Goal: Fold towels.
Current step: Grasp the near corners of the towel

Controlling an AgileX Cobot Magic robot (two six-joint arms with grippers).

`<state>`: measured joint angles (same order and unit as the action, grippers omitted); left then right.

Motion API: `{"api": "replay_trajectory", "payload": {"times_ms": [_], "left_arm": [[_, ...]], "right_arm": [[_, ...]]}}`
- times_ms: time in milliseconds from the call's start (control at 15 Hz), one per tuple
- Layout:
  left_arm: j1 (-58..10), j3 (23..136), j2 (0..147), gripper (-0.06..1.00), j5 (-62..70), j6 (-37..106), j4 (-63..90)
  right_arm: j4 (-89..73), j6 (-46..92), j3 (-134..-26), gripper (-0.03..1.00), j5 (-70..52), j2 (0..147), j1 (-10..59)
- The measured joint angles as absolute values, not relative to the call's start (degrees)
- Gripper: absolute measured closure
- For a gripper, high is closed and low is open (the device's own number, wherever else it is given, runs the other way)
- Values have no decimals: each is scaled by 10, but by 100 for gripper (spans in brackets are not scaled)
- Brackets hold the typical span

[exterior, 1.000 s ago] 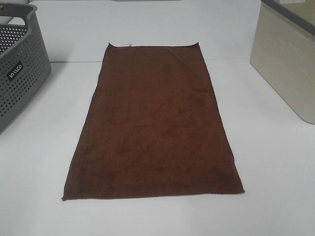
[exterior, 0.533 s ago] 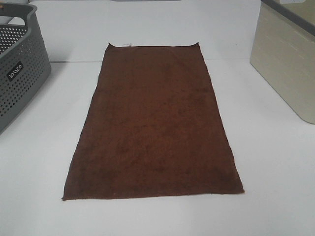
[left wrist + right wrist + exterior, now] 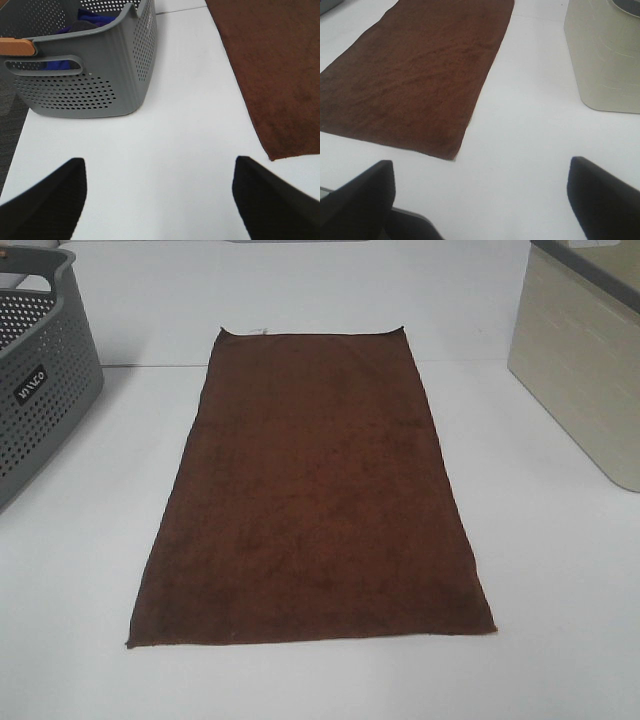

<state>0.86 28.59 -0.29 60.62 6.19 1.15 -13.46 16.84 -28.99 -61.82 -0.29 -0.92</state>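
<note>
The towel (image 3: 310,490) lies flat on the table (image 3: 540,570), a short end near its front edge. The left gripper (image 3: 159,167) and right gripper (image 3: 480,165) stand wide, holding nothing.

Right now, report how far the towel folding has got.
Done: the dark reddish-brown terry towel lies spread flat on the white table, with no fold in it. In hand: nothing; the left gripper and right gripper hang open, off the towel. Left: every fold.

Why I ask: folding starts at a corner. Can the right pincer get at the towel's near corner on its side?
Probably yes: the right pincer is open, and only bare table lies between it and that corner of the towel.
</note>
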Motion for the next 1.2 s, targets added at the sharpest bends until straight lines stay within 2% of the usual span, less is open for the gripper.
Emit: {"api": "replay_trajectory", "payload": {"times_ms": [1200], "left_arm": [[9,286,-3,18,606,62,11]], "right_arm": [[-135,168,-290,9,-618,-3,-9]]}}
